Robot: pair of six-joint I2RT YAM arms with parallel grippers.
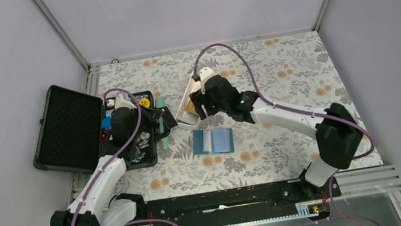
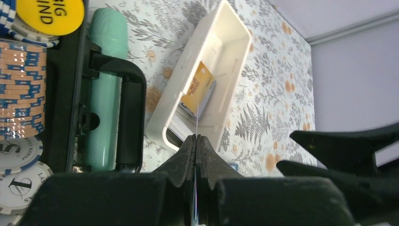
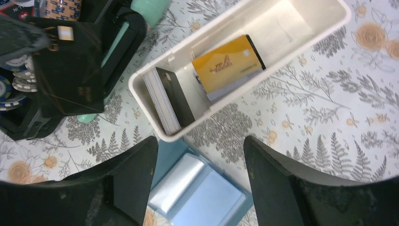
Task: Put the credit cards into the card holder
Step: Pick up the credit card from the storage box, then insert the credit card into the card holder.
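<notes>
The teal-blue card holder (image 1: 212,142) lies open on the table, its light blue pages up; it also shows in the right wrist view (image 3: 202,188). My left gripper (image 1: 164,121) (image 2: 196,139) is shut on the dark purplish-black credit card (image 3: 70,75), held nearly flat left of the white tray. The golden-orange credit card (image 3: 228,63) (image 2: 197,87) lies in the tray. My right gripper (image 1: 203,109) (image 3: 200,141) is open and empty, above the tray's near end and the card holder's far edge.
The long white tray (image 1: 189,99) (image 3: 320,33) also holds a stack of cards (image 3: 167,101) standing at its near end. The open black foam-lined case (image 1: 68,127) with poker chips (image 2: 21,89) stands at the left. A mint-green tube (image 2: 106,70) lies beside it.
</notes>
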